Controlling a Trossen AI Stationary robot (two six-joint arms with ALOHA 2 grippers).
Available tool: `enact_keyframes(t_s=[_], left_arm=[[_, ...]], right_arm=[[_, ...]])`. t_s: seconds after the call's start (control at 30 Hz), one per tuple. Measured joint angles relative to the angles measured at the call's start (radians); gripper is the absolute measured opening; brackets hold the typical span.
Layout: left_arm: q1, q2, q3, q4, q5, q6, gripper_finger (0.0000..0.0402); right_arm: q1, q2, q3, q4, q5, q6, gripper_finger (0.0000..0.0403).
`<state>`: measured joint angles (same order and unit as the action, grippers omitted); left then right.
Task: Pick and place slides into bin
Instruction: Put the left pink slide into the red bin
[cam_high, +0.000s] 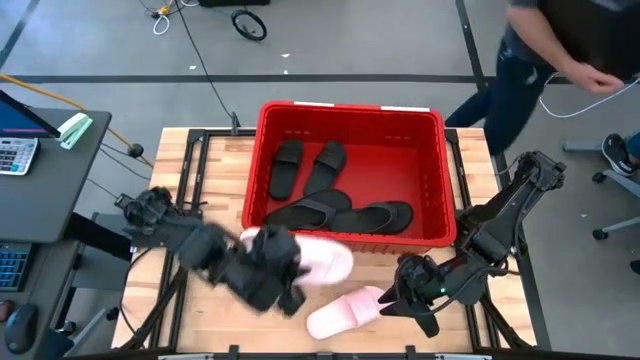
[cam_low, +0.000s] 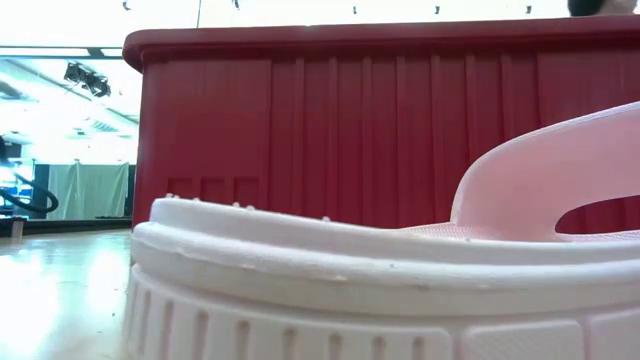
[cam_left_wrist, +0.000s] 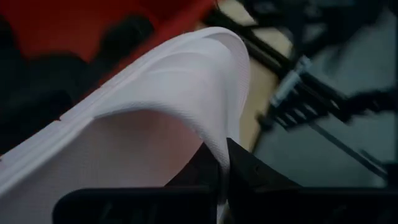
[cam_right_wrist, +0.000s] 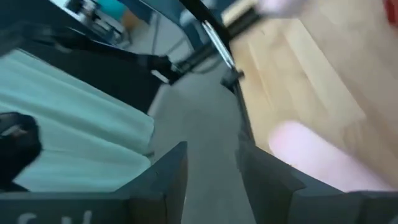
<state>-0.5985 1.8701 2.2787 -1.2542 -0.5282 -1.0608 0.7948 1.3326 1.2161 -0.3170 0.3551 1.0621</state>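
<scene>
1. While the left gripper (cam_high: 285, 262) is clamped on one pale pink slide (cam_high: 322, 258), that slide hangs just outside the bin's (cam_high: 350, 112) near wall – not yet over the rim. In the left wrist view the slide's wide strap (cam_left_wrist: 186, 81) is pinched at one edge only, so the grasp looks shallow.
2. Risk – the slide strikes the bin's thick near rim if it is carried across too low; the cause would be too little lift before the traverse.
3. Risk – the slide slips or swings out of the pinch; a soft strap held by one edge gives little resistance to twisting.
4. Four black slides (cam_high: 300, 211) already lie inside the bin, two toward its far wall and two along its near wall. A drop close to the near wall could land the pink one on these and leave it propped on the rim.
5. The second pink slide (cam_high: 343, 310) lies near the bench's front edge, between the two arms. The right gripper (cam_high: 392, 300) sits just beside its toe end, fingers parted and holding nothing.
6. Risk – the two arms work close together near the front edge; a reach by the right arm during the left arm's traverse could cause contact.
</scene>
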Motion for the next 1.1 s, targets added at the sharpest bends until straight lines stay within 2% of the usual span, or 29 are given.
enact_keyframes(t_s=[0.17, 0.33, 0.47, 0.57, 0.7, 0.83, 1.0, 1.1], left_arm=[[0.15, -0.004, -0.002, 0.047, 0.005, 0.149, 0.0011], [0.319, 0.005, -0.01, 0.18, 0.074, 0.289, 0.0011], [0.46, 0.013, -0.033, 0.325, 0.189, 0.372, 0.0011], [0.555, 0.031, -0.077, 0.442, 0.277, 0.416, 0.0011], [0.665, 0.087, -0.15, 0.576, 0.398, 0.418, 0.0011], [0.747, 0.16, -0.222, 0.768, 0.516, 0.411, 0.0011], [0.807, 0.281, -0.273, 1.044, 0.617, 0.324, 0.0011], [0.822, 0.356, -0.273, 1.117, 0.669, 0.279, 0.0011]], right_arm=[[-0.001, 0.0, 0.115, -0.024, 0.015, -0.13, 0.0146], [0.0, -0.003, 0.282, -0.154, 0.135, -0.286, 0.0145], [-0.007, -0.011, 0.43, -0.289, 0.273, -0.403, 0.0145], [-0.021, -0.02, 0.528, -0.377, 0.324, -0.471, 0.0144], [-0.044, -0.033, 0.62, -0.442, 0.331, -0.543, 0.0144], [-0.061, -0.061, 0.647, -0.476, 0.331, -0.59, 0.0144], [-0.08, -0.098, 0.641, -0.554, 0.33, -0.58, 0.0144], [-0.089, -0.106, 0.64, -0.609, 0.329, -0.543, 0.0144]])
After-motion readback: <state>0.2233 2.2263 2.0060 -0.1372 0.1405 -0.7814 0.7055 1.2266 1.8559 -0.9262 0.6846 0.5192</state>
